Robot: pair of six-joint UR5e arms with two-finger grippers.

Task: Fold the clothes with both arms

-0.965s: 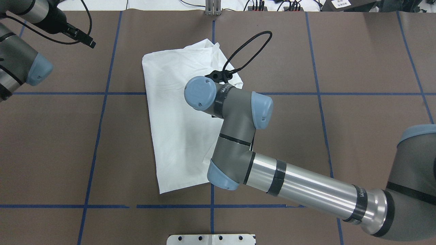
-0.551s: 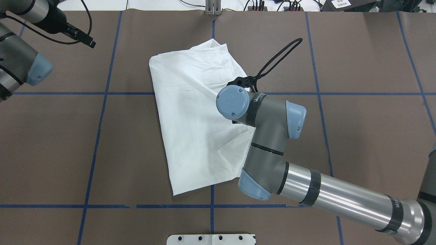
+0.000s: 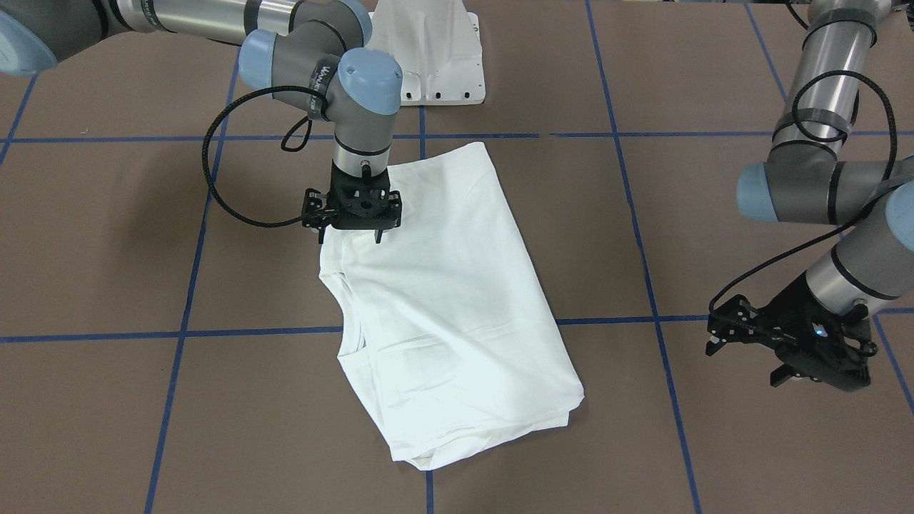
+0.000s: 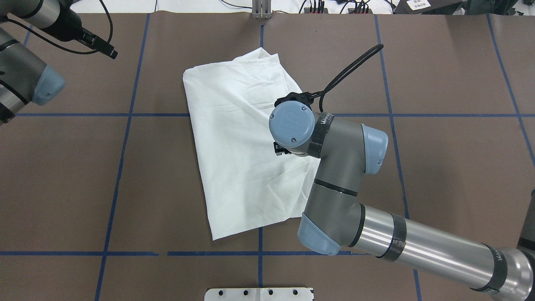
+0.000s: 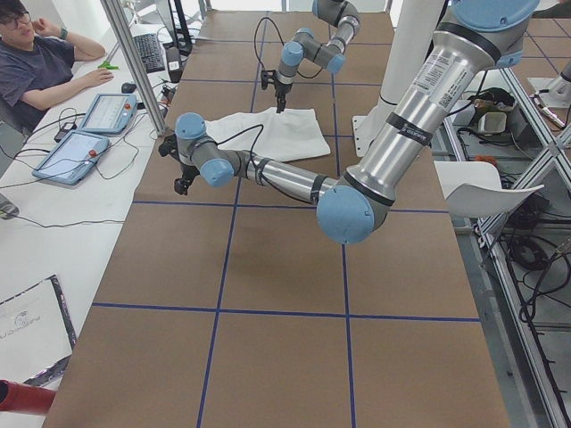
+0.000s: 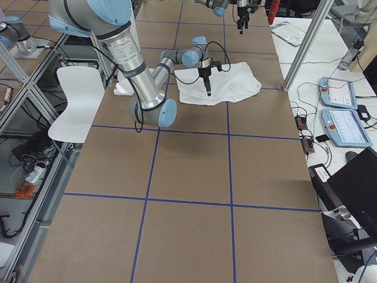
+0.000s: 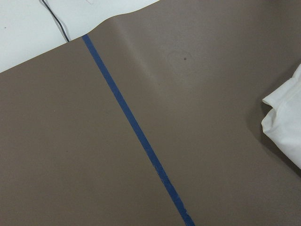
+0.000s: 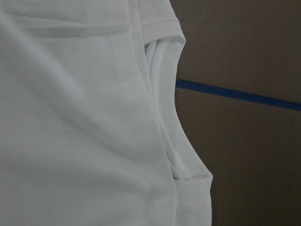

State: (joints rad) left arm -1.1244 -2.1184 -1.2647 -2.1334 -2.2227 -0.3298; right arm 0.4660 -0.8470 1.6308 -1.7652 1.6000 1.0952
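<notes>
Two grippers matter, taken from the robot's left across to its right. Far out on the left, the black two-finger left gripper point(image 3: 744, 365) hangs above the bare brown paper-covered table point(image 4: 439, 175), jaws apart and empty, well apart from the cloth. In the middle lies the white long-sleeved cotton T-shirt point(image 4: 234, 138), doubled into a long flat panel. Its long axis runs away from the robot, skewed slightly across the blue tape grid lines point(image 4: 125, 114). It looks soft and lightly creased, with layers showing at its far end. On the right, the black right gripper point(image 3: 348, 238) points straight down, jaws spread and holding nothing. Its tips are at or just above the shirt's right-hand long edge, beside the ribbed round collar point(image 8: 164, 94). This arm is clearly nearer, so the next pinch is probably its to make.
</notes>
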